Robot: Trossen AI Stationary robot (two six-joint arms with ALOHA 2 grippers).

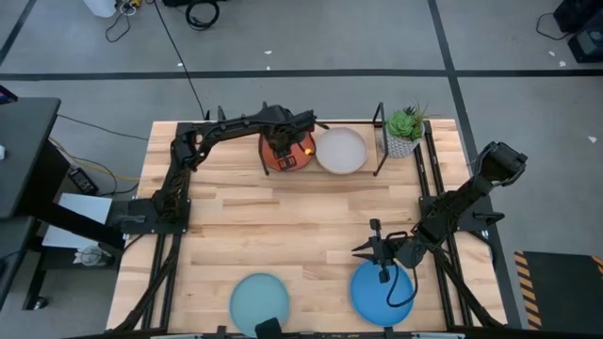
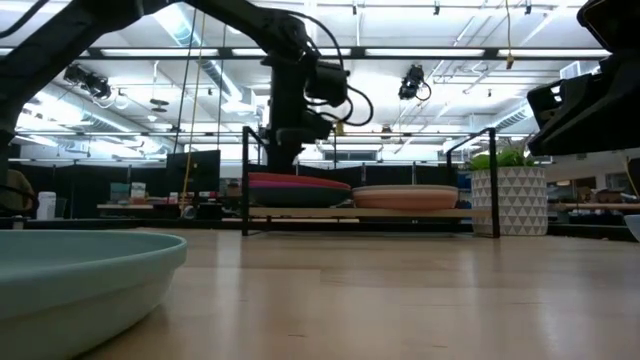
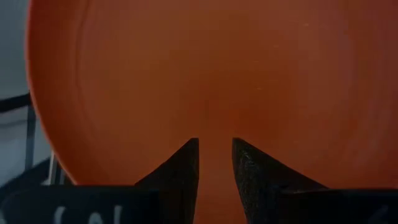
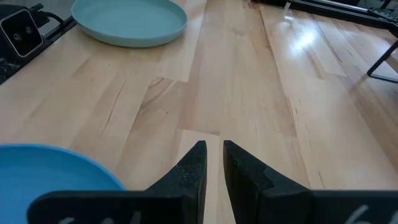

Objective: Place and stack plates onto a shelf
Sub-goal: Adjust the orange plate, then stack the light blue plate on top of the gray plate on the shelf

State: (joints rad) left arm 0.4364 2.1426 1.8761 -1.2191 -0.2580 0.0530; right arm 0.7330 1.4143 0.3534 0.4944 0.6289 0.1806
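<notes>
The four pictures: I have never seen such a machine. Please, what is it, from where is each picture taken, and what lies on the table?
It is a robot with two dark arms at a wooden table; each arm ends in a two-finger tool. One picture looks straight down, one looks level across the table top, and two come from cameras on the arms' wrists.

At the far edge stands a black wire shelf with two stacks of plates, an orange plate on top of one and a cream plate on the other. Beside it is a small potted plant. A pale teal plate and a bright blue plate lie at the near edge.

The left tool hangs over the orange plate, the right tool near the blue one. Both have their fingers slightly apart and hold nothing.
</notes>
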